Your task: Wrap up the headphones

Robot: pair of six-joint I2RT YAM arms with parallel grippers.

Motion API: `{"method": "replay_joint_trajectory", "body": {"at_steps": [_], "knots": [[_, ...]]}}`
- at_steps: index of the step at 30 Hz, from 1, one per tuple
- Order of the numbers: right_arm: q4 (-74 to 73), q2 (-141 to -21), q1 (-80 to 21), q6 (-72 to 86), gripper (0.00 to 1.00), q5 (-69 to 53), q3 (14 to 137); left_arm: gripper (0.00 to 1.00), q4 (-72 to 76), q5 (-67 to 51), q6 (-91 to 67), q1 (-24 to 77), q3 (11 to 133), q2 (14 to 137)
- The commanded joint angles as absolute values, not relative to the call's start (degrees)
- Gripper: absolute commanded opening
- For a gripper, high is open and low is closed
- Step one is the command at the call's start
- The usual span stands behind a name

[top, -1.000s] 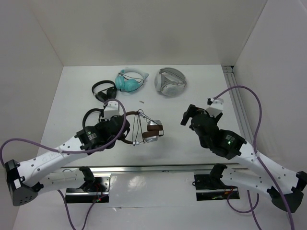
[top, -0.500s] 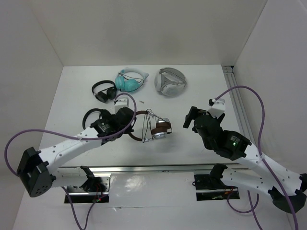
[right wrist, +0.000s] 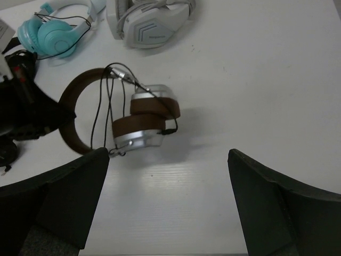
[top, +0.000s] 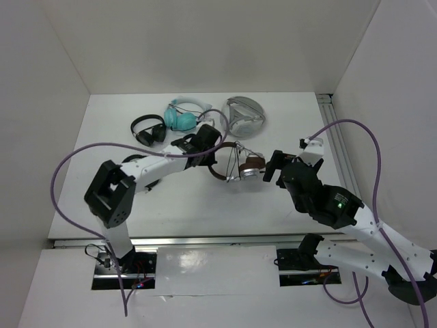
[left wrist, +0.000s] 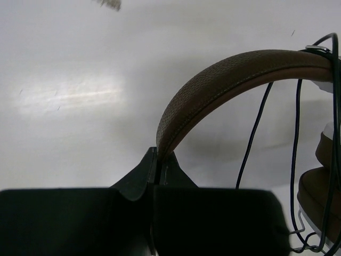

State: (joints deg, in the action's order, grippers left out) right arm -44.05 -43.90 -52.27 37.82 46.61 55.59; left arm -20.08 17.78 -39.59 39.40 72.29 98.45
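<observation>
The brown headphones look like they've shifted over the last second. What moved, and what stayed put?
The left gripper, shut on the headband throughout, carried the brown headphones farther from the arm bases and toward the right gripper, which stayed open and hardly moved. The teal pair, the white pair and the black pair at the back did not move.

nothing legible is showing in any view. the headphones (right wrist: 139, 138) are bearing no readable brand or number on their silver earcups. the white pair (right wrist: 152, 29) is carrying only angular grey lines on its earcup, and these are not reading as letters.
</observation>
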Motion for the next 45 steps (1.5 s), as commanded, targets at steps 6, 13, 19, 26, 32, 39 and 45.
{"method": "replay_joint_trajectory", "body": {"at_steps": [6, 13, 19, 26, 32, 39, 45], "knots": [[-46.1, -43.5, -52.7, 35.6, 1.00, 48.3, 56.6, 0.00, -18.0, 11.9, -38.3, 39.1, 89.5, 115.7], [-45.5, -43.5, -52.7, 35.0, 1.00, 48.3, 55.5, 0.19, -20.2, 13.9, -41.4, 39.1, 94.0, 121.7], [-43.7, -43.5, -52.7, 34.5, 1.00, 47.7, 55.0, 0.48, -20.2, 18.8, -42.7, 40.3, 89.4, 116.9], [-41.8, -43.5, -52.7, 32.7, 1.00, 41.8, 56.0, 0.99, -20.7, 20.6, -42.1, 40.9, 84.5, 105.3], [-46.0, -43.5, -53.3, 30.1, 1.00, 37.6, 63.7, 0.99, -26.4, 25.4, -40.0, 43.2, 81.1, 87.1], [-55.4, -43.5, -53.3, 28.0, 1.00, 27.2, 75.0, 0.99, -45.1, 34.9, -44.0, 51.1, 74.0, 56.9], [-64.2, -41.3, -52.2, 27.5, 1.00, 26.9, 82.3, 0.99, -58.0, 38.0, -43.9, 51.6, 70.2, 37.4]]}}
